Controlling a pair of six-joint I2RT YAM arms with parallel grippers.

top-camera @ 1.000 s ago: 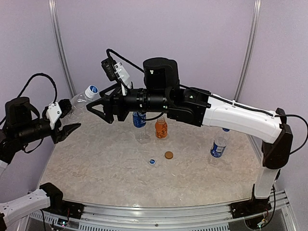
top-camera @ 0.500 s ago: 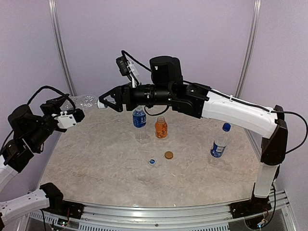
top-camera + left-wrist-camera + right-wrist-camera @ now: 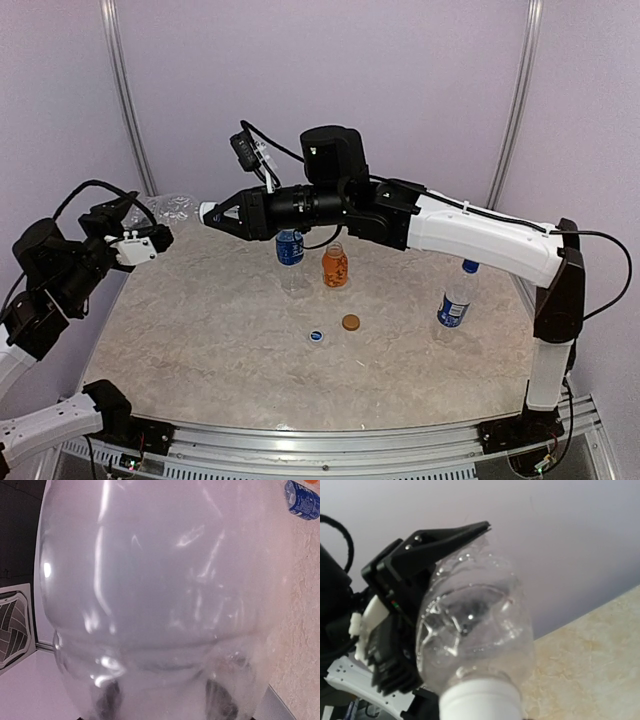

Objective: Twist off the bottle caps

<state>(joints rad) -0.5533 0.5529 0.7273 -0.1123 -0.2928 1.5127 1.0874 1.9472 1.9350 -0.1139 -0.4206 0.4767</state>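
Unlabelled clear bottle (image 3: 176, 207) hangs in the air by the worktop's (image 3: 200, 340) far-left corner, with the left gripper (image 3: 148, 226) clamped on its body and the right gripper (image 3: 213, 214) pinched shut on its white cap (image 3: 206, 213). From the left wrist, that thin body looks liable to buckle and turn with the cap. From the right wrist, the grip on the cap looks shallow and could slip.

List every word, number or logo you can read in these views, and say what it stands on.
No text can be read anywhere.
Middle bottle, blue label: print too small to read.
Right bottle, blue label: print too small to read.
Orange bottle: no text visible.
Clear bottle: no label.
Blue cap, brown cap: no legible mark.
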